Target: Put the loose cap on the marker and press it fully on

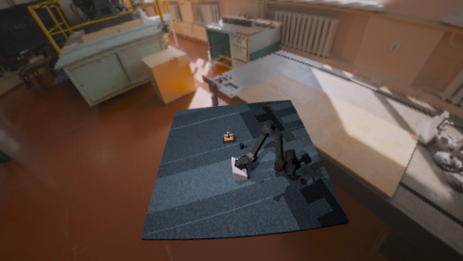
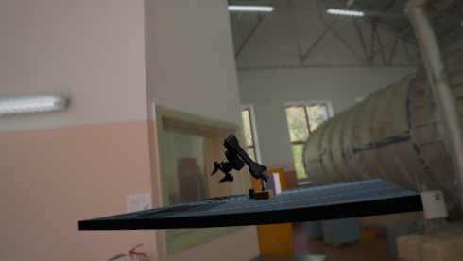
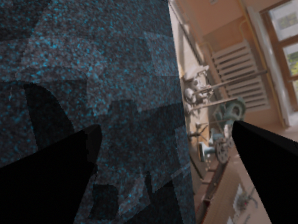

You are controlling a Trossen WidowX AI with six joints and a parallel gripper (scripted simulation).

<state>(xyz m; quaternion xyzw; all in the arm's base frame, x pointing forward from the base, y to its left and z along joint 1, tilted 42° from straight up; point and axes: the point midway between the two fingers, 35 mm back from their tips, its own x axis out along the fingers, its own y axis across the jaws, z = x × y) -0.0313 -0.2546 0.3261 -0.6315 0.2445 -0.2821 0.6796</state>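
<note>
The marker (image 1: 229, 134) stands upright in the small tan holder block (image 1: 229, 138) on the dark speckled table (image 1: 198, 208), toward the far side of it. Its cap (image 1: 241, 144) is a small dark piece standing on the table just right of the block, apart from it. No writing or brand can be read on any of them; they are too small.

The gripper (image 1: 240, 162) hangs above the table, nearer than the block, with its fingers spread wide and nothing between them. A white box (image 1: 238, 173) stands on the table well to the left of it. The arm's base (image 1: 297, 176) sits by the white box. In the wrist view the dark fingers frame bare table.
</note>
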